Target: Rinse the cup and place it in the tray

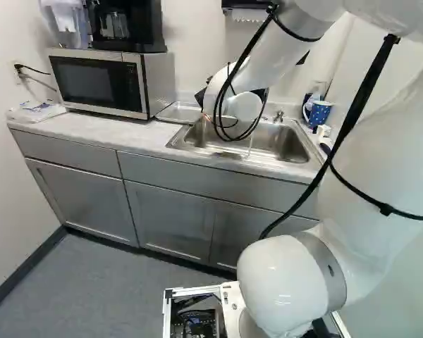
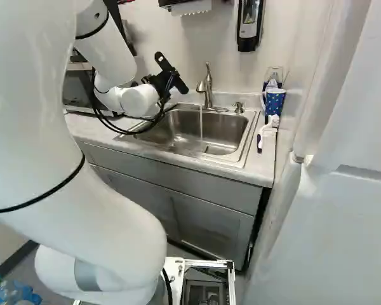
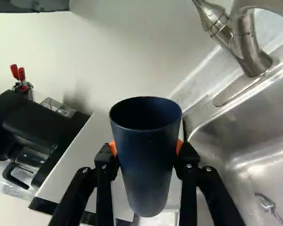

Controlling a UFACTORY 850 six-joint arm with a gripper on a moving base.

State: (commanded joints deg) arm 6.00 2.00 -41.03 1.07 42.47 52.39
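Observation:
In the right base view my gripper [image 2: 166, 81] is over the left part of the sink, left of the faucet [image 2: 207, 86]. The wrist view shows the gripper [image 3: 146, 148] shut on a dark blue cup [image 3: 146, 162], with orange pads [image 3: 113, 148] pressed to both its sides. The cup's open mouth is visible, and its inside looks dark. A thin stream of water [image 2: 200, 124] falls from the faucet into the sink [image 2: 227, 135], apart from the gripper. A shallow tray [image 1: 176, 113] lies on the counter between microwave and sink, partly hidden by the arm.
The microwave [image 1: 99, 81] carries a black coffee maker [image 1: 129, 27]. A blue patterned mug [image 2: 274, 101] and a brush [image 2: 267, 130] are right of the sink. The paper towel holder [image 2: 187, 6] and soap dispenser [image 2: 249, 25] hang on the wall. Grey cabinets [image 1: 166, 218] stand below the counter.

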